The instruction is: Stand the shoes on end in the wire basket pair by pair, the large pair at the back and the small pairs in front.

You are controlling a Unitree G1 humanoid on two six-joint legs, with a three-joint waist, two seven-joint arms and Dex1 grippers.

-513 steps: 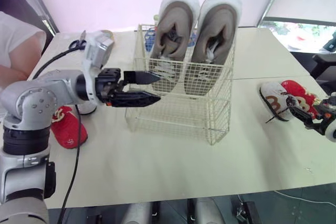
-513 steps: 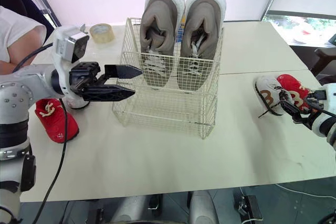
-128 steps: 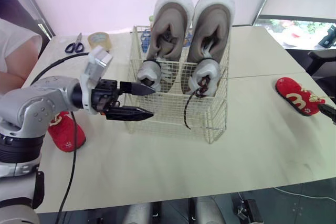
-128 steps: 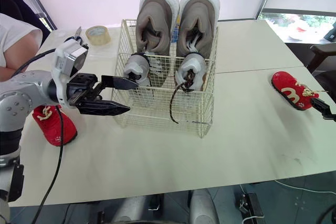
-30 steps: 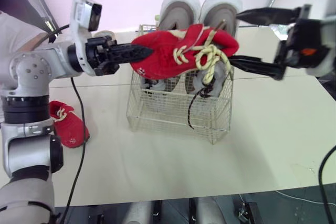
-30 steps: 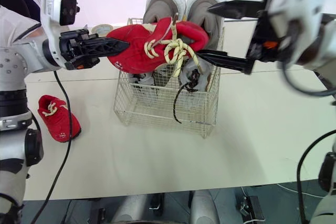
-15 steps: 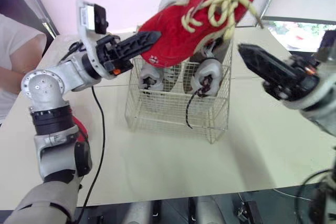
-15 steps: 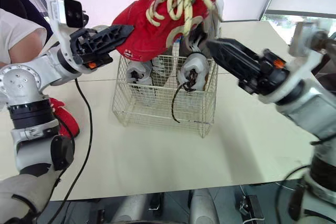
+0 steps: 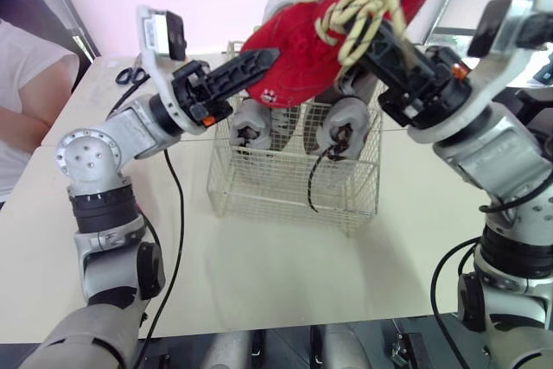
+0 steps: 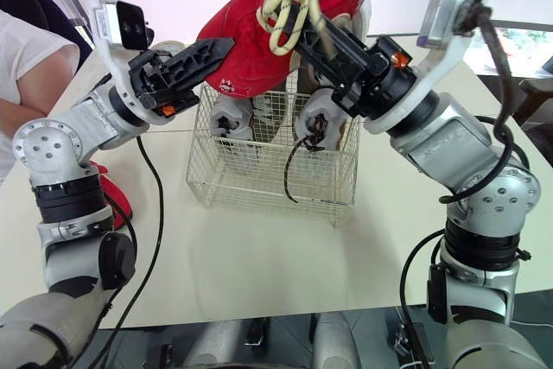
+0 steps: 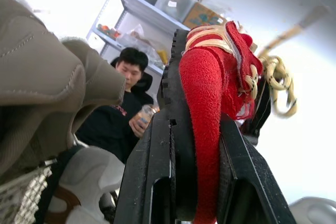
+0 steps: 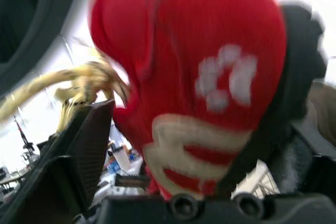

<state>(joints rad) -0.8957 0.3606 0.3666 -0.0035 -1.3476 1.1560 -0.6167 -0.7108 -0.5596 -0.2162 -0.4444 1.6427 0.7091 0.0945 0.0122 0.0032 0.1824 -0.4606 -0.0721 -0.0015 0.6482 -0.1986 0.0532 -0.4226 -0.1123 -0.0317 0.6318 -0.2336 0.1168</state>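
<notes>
Across the pale table (image 9: 259, 283) stands the wire basket (image 9: 285, 192), and at its back the large taupe shoes (image 11: 42, 72) are up on end, side by side. High above the basket hangs a red shoe (image 9: 298, 41), tilted, its yellow laces bunched on top. The left pincer (image 9: 263, 62) is clamped on its lower end, and the right pincer (image 10: 302, 19) is right up against the laced end, though it does not grip yet. In front of the big pair, the small grey pair (image 9: 344, 118) stands in the basket, a black lace (image 9: 311, 192) spilling through the wire. The other red shoe (image 10: 115, 196) lies on the table behind the left arm.
</notes>
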